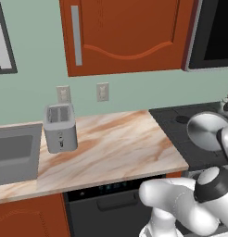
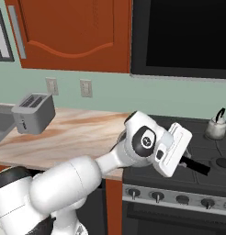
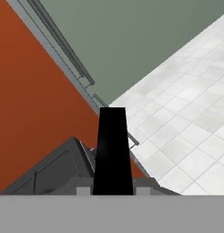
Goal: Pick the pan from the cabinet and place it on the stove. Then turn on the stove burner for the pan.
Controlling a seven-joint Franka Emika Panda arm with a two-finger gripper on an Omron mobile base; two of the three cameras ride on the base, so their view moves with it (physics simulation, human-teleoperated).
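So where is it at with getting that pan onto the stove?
Done: the pan is out of the cabinet. In hand: the gripper holds its dark handle and carries it above the stove. Left: setting it on a burner and turning its knob.

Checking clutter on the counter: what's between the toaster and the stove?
Nothing but bare marble counter lies between the toaster and the stove; the left base view shows that stretch plainly, with two wall outlets above it.

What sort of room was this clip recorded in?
A rendered home kitchen: a black stove with knobs, a toaster on a marble-look counter, a sink and a red-brown wall cabinet.
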